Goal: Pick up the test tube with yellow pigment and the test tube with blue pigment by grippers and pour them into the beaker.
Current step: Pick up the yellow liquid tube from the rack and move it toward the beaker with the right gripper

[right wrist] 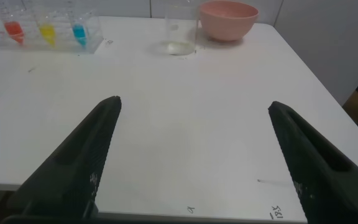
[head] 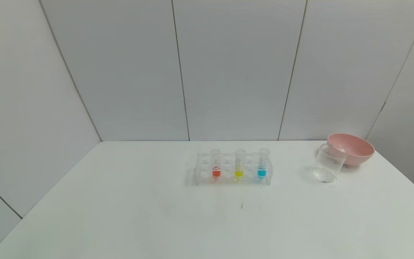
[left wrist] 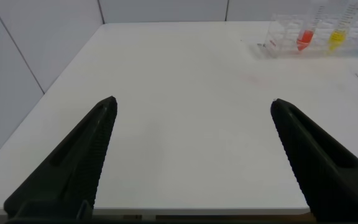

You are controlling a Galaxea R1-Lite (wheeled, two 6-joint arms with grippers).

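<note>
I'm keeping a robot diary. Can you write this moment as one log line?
start | yellow tube, blue tube in rack | beaker empty | left gripper, right gripper open, far back

Bright, even, diffuse light; faint soft shadows; mild glare on white table [head: 120,216]; corners dimmer.

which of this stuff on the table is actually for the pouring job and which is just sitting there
For the job:
- yellow tube, middle of the rack
- blue tube, on the rack's right
- beaker, in front of the pink bowl
- left gripper and right gripper, jaws open, both back from the rack

Just lying about:
- orange-red tube
- pink bowl
- clear rack, only holding the tubes
</note>
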